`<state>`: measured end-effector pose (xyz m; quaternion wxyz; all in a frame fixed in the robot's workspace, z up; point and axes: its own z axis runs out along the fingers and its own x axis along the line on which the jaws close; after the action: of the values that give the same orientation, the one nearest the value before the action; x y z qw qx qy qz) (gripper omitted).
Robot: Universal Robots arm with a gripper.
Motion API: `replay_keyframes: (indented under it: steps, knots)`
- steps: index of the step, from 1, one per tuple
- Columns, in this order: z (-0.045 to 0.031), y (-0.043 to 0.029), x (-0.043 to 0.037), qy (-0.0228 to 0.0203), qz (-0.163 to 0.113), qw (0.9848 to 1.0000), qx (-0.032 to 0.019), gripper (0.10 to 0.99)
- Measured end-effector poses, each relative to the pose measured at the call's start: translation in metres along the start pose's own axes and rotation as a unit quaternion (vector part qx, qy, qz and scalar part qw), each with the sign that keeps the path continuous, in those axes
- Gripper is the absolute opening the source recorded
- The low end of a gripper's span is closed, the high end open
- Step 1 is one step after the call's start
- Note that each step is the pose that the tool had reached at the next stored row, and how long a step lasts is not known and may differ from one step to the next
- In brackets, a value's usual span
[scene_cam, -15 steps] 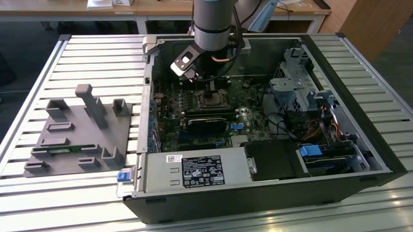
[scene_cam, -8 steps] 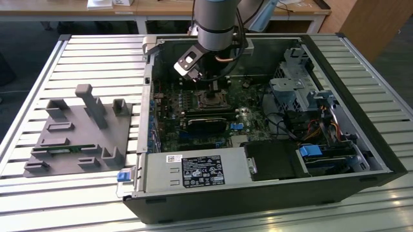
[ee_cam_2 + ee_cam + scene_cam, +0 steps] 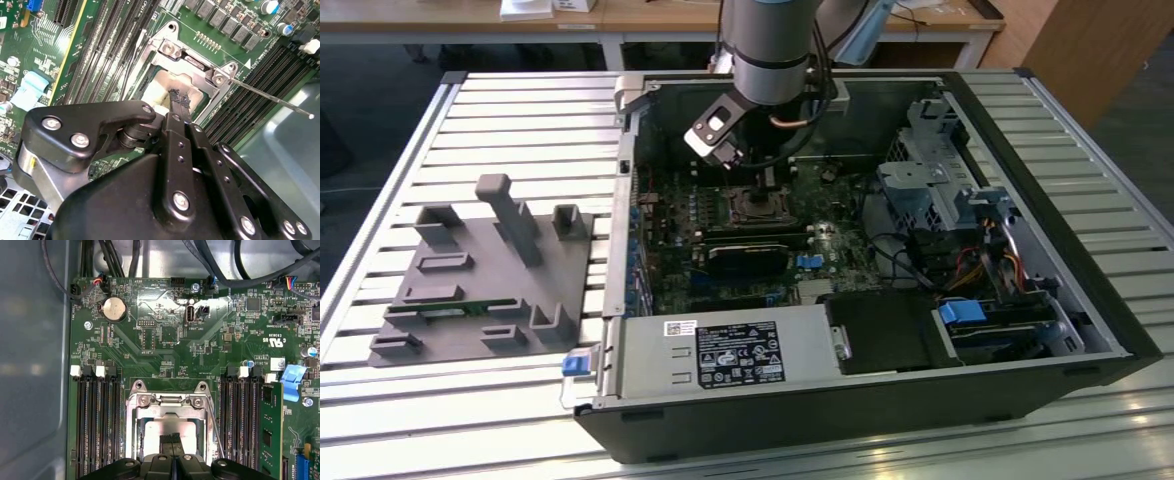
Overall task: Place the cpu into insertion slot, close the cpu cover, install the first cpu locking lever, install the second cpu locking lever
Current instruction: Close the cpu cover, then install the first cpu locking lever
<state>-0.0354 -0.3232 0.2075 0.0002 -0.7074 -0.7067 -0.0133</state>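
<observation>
The gripper hangs straight over the insertion slot, its two black fingertips drawn together with nothing between them. They sit at or just above the cpu, whose pale metal face shows through the square cut-out. The cpu cover appears to lie flat around the chip. One thin locking lever juts away from the slot and looks unlatched.

The step in hand seems to be seating the cover. Doing it well calls for light pressure kept square to the slot, so the chip stays level on its contacts and the frame does not skew at its hinge.

The slot sits on a green motherboard, with long black memory slots close on either side of it. An open computer case surrounds it on a slatted metal table. There is little room for sideways drift.
</observation>
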Motion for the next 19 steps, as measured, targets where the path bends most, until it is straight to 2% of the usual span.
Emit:
replay_keyframes:
  steps: [19]
  knots:
    - [-0.0038, 0.0004, 0.0001, 0.0, 0.0, 1.0, 0.0, 0.106]
